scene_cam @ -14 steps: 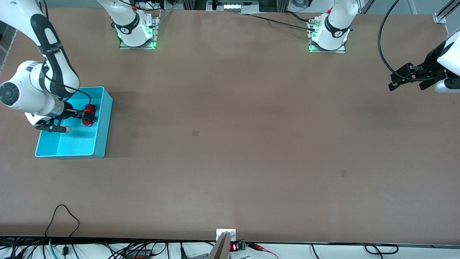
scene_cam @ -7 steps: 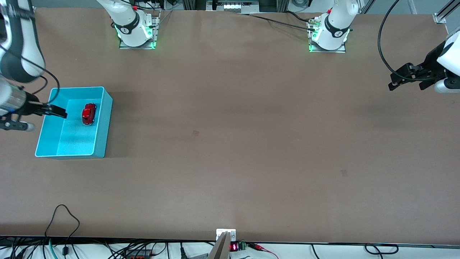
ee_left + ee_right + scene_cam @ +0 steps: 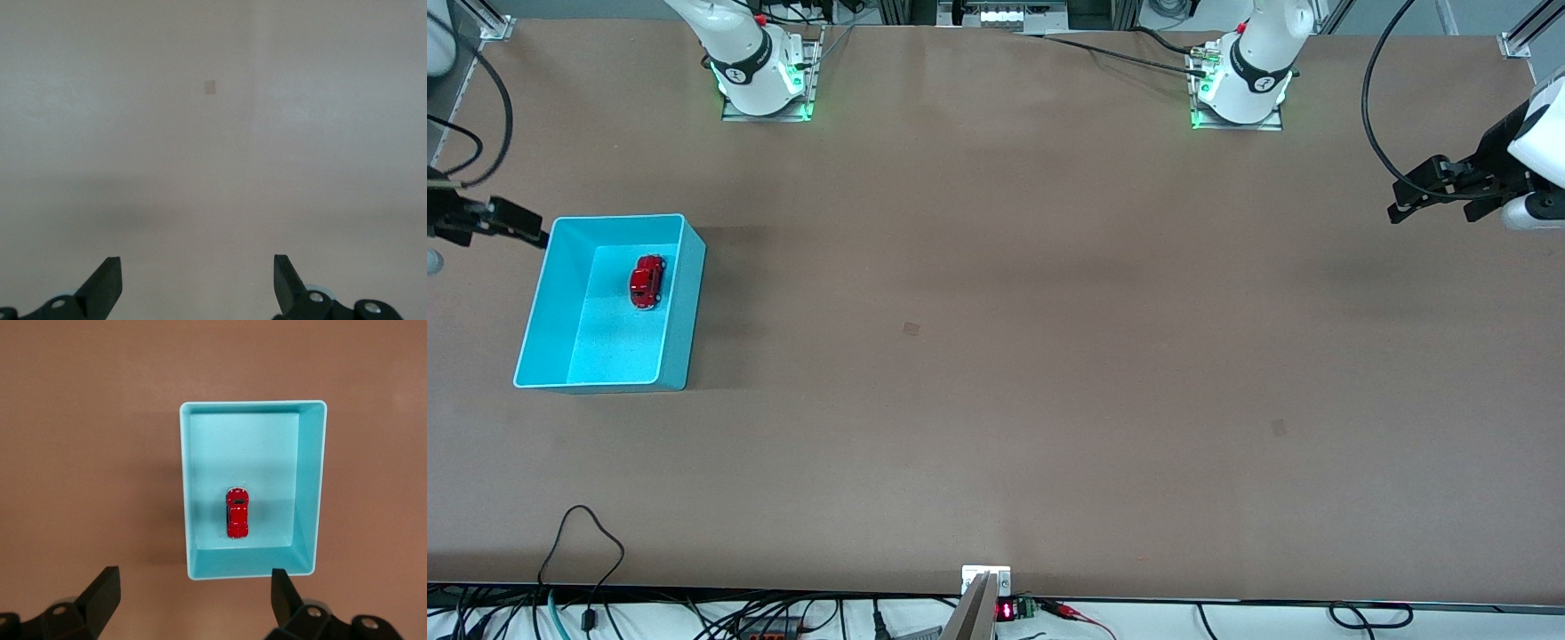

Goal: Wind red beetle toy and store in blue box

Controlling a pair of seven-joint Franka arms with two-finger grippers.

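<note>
The red beetle toy [image 3: 647, 282] lies on the floor of the blue box [image 3: 680, 311], which stands at the right arm's end of the table. In the right wrist view the toy [image 3: 237, 513] rests inside the box [image 3: 308, 480], free of any gripper. My right gripper [image 3: 520, 227] is open and empty, up in the air just outside the box's wall at the table's edge; its fingertips frame the view [image 3: 193, 593]. My left gripper [image 3: 1414, 200] waits open and empty over the left arm's end of the table, with bare table below it [image 3: 197, 280].
Both arm bases [image 3: 765, 84] [image 3: 1240, 89] stand along the table's robot side. Cables hang along the table edge nearest the front camera [image 3: 587, 533]. A small mark [image 3: 911, 329] lies mid-table.
My right gripper let go of the toy, rose out of the box and drew back past its wall toward the table's edge. The toy stays in the box. The left arm has not moved.
</note>
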